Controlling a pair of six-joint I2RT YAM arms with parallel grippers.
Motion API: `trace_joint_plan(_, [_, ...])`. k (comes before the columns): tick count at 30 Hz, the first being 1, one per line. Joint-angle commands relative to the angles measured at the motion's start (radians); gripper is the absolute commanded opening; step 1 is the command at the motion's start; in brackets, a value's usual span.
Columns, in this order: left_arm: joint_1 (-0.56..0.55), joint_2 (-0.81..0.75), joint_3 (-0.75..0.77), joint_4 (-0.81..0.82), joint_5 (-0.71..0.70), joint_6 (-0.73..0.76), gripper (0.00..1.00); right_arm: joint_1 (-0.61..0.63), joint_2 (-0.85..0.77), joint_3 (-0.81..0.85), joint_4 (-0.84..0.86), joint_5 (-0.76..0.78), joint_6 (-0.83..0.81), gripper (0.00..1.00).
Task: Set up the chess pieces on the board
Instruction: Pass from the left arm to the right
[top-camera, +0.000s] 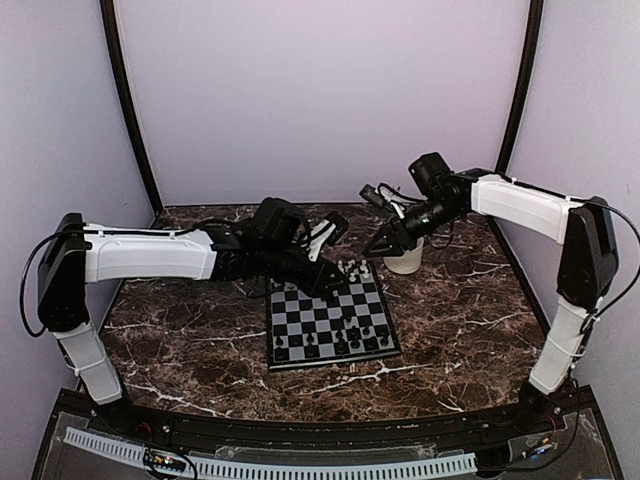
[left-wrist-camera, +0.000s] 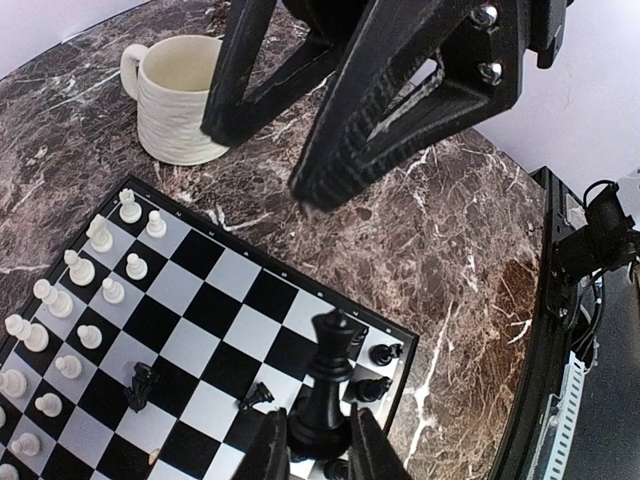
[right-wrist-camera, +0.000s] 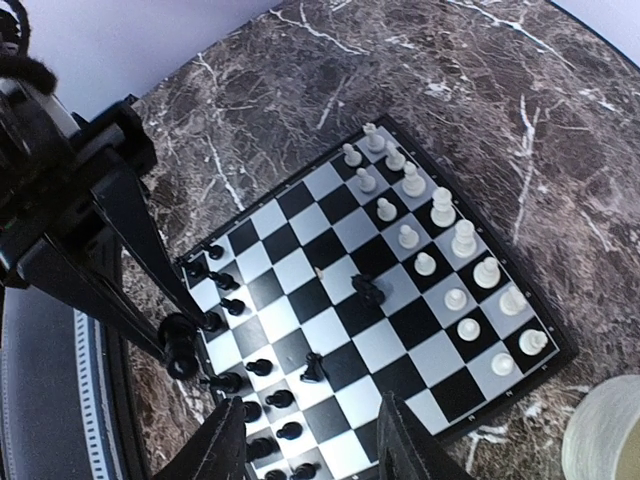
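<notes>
The board lies mid-table. White chess pieces line its far edge in two rows, and black ones stand along the near edge. Two black pieces sit loose on middle squares. My left gripper is shut on the base of a tall black piece, held upright over the board's black-side corner. In the top view that gripper hangs over the board's far left part. My right gripper is open and empty, high above the board's right edge, near the mug.
The cream mug stands on the dark marble just beyond the board's far right corner. My right gripper's black fingers hang above the table close to it. Purple walls close in the back and both sides.
</notes>
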Motion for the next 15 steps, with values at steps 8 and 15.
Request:
trace_joint_plan(8, [0.007, -0.047, -0.023, 0.110, 0.065, 0.001, 0.09, 0.078, 0.048, 0.050, -0.043, -0.100, 0.069, 0.49])
trace_joint_plan(15, [0.007, -0.038, -0.016, 0.108, 0.072, -0.002, 0.10, 0.090, 0.049, 0.043, -0.043, -0.134, 0.083, 0.49])
